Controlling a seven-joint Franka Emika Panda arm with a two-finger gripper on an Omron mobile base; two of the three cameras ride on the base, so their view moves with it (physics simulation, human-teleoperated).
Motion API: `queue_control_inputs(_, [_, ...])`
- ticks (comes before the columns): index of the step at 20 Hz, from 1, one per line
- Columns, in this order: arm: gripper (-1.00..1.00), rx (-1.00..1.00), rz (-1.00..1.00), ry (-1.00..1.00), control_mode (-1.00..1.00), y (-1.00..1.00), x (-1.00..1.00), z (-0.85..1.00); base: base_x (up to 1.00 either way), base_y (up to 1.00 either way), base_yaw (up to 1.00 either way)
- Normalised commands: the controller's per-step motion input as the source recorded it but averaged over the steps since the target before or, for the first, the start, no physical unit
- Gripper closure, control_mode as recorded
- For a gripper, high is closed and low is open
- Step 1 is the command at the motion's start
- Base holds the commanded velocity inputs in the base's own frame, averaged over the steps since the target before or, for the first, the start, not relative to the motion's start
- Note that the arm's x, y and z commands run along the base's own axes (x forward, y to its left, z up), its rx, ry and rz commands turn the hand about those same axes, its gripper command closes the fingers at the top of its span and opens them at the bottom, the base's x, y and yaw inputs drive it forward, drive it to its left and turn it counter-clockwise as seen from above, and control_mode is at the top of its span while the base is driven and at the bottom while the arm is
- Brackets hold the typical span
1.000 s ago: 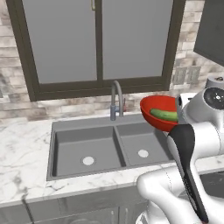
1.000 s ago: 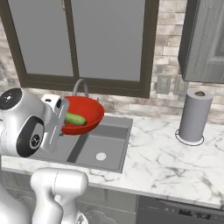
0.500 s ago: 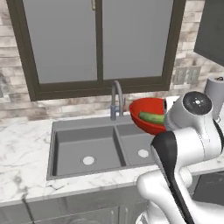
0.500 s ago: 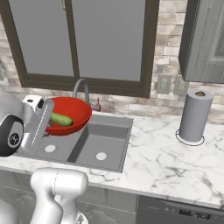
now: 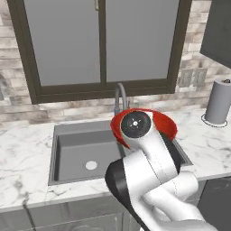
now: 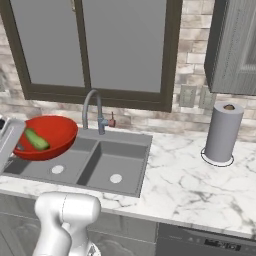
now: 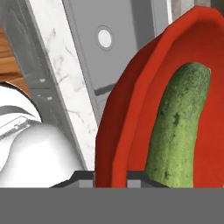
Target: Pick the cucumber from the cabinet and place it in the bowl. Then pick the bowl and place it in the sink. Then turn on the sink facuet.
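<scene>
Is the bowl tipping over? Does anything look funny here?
Yes, a bit. The bowl hangs tilted in the air over the sink, pinched by its rim in the tool. The cucumber lies against the low side but has not fallen out. Nothing is spilled or broken.

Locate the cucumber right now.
The cucumber lies inside the red bowl, held up by the gripper over the sink's left basin, left of the faucet in the right base view.

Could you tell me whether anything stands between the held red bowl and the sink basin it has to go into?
Nothing visible does. The bowl, with the cucumber inside, hangs from the gripper over the sink; the basins below are bare, and the faucet stands behind at the back rim.
</scene>
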Motion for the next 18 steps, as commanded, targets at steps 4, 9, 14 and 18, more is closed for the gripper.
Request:
queue_control_inputs(4, [1.0,0.0,-0.25,0.14,-1.0,0.29,0.01,-0.01,0.0,0.0,0.0])
queue_control_inputs(9, [1.0,0.07,-0.11,0.11,-1.0,0.31,0.27,-0.17,0.0,0.0,0.0])
queue_control_inputs(14, [1.0,0.08,-0.02,0.0,-1.0,0.31,0.44,-0.46,0.0,0.0,0.0])
queue_control_inputs(18, [1.0,0.07,0.0,0.0,-1.0,0.22,0.67,-0.5,0.0,0.0,0.0])
